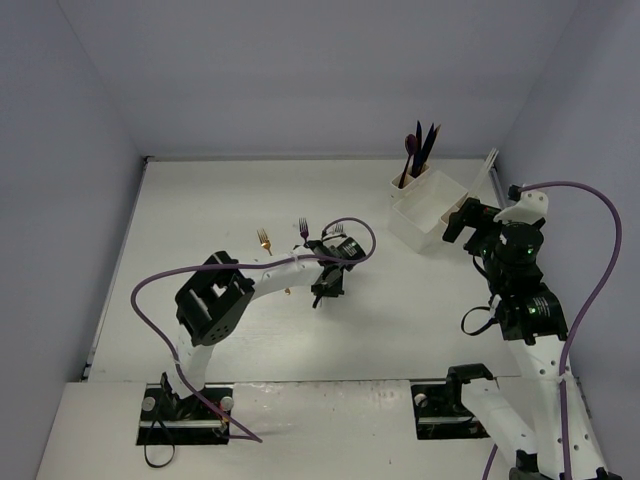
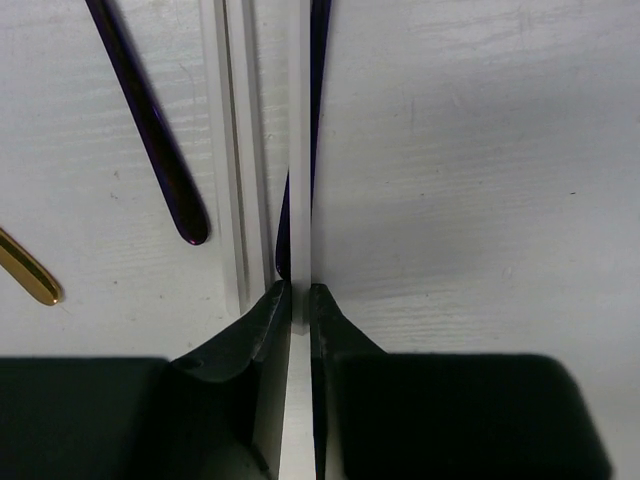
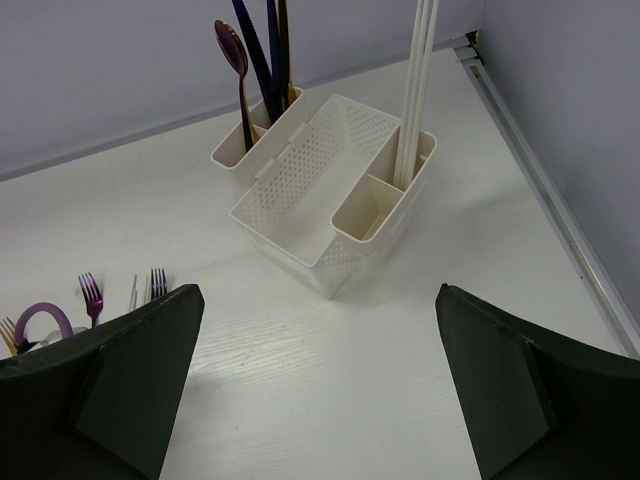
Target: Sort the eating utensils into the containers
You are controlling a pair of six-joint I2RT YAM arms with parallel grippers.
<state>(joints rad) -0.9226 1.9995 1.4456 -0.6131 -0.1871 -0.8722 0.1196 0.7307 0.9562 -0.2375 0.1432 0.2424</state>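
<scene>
The white tabletop (image 1: 200,330) carries everything. Toward its far right corner sits the white organizer (image 3: 296,240), a lattice-walled tray with small square cups joined to it. The right gripper (image 3: 318,300) hovers just on the near side of it, jaws spread wide with nothing between them. The left gripper (image 2: 300,296) is down near the middle of the tabletop, its jaws pinched narrow on a slim clear white utensil (image 2: 299,180), seen edge-on (the handle alone does not tell which kind it is). A dark purple-blue handle (image 2: 319,60) lies right against that piece. A second dark handle (image 2: 150,120) lies a little to its side, and a gold handle (image 2: 25,272) beyond that. Toward the far edge from this gripper, a gold fork (image 1: 264,241) and a purple fork (image 1: 303,230) lie on the tabletop. In the organizer's far cup (image 3: 245,150) stand a purple spoon (image 3: 232,50) and other dark pieces (image 3: 272,60). In a right-hand cup (image 3: 418,175) stand white utensils (image 3: 415,90).
</scene>
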